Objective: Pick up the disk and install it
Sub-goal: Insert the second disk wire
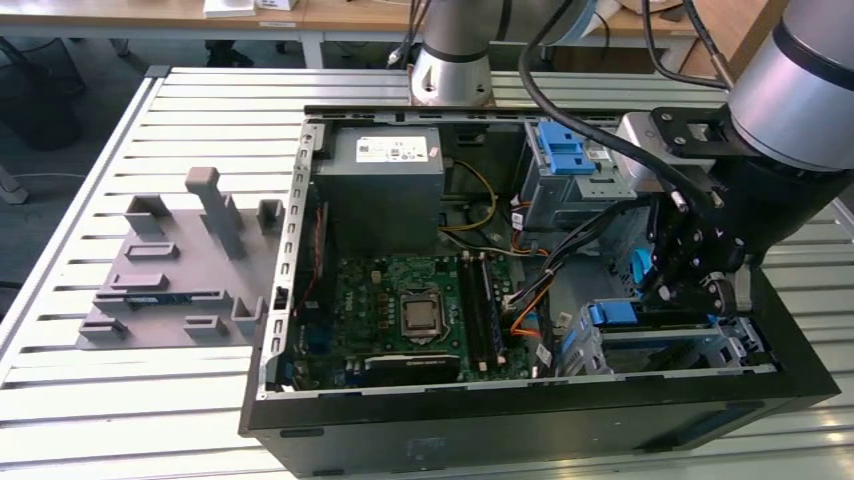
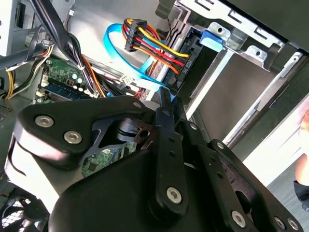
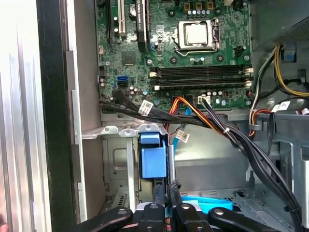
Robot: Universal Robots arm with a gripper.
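My gripper hangs inside the open computer case, over the metal drive bay at the corner on the exterior view's right. In both wrist views the fingers stand close together, shut with nothing between them. The disk is not held; its metal face and label are hidden. A blue cable shows behind the fingertips. In the exterior view the blue cable is a short blue strip beside the gripper. A blue latch piece sits on the bay just ahead of the fingers.
A bundle of black, orange and yellow cables crosses just above the bay. The motherboard fills the case floor, with the grey power supply behind it. An upper drive cage with blue parts stands close to the arm. A grey fixture lies on the table outside.
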